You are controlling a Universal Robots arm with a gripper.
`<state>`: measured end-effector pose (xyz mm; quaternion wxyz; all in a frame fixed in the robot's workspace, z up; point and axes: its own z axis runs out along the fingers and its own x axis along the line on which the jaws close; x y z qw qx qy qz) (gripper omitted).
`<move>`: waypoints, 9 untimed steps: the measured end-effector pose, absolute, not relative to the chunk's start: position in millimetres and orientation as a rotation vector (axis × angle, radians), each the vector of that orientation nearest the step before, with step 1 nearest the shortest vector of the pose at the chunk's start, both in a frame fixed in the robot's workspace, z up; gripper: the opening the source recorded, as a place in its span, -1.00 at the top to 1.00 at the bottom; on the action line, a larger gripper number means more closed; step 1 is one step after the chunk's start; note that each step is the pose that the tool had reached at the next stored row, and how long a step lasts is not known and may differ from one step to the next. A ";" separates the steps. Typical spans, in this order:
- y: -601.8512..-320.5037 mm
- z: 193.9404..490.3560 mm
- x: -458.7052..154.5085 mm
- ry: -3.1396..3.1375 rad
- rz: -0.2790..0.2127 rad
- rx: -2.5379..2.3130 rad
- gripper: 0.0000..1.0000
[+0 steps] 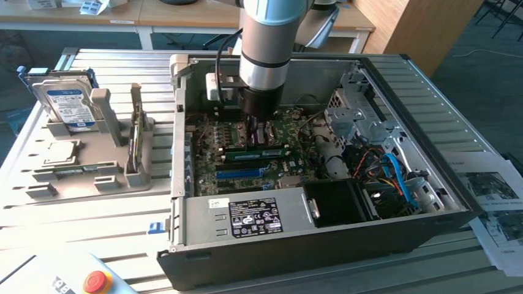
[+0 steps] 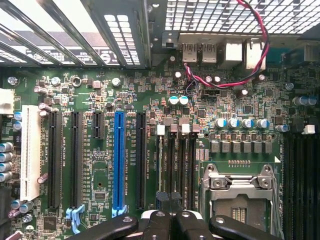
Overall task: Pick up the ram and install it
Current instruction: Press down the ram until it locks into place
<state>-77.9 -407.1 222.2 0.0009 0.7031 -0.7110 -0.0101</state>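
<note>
The ram, a long green stick with dark chips, stands on edge across the motherboard inside the open computer case. My gripper reaches down into the case just behind the ram, and I cannot tell whether it touches it. In the wrist view my gripper is shut, its black fingers together with nothing visible between them. The fingertips sit at the near end of the black memory slots, beside the processor socket.
A blue slot strip lies beside the ram. The case walls, power supply, drive cage and loose cables ring the board. A grey fixture at the exterior view's left holds a hard drive and a processor chip.
</note>
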 end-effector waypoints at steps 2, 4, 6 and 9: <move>-407.1 222.1 -77.9 -2.232 -0.032 2.207 0.80; -407.1 222.1 -77.9 -2.232 -0.032 2.207 0.80; -407.0 222.3 -77.8 -2.233 -0.032 2.208 0.80; -407.0 223.9 -77.8 -2.233 -0.032 2.208 0.80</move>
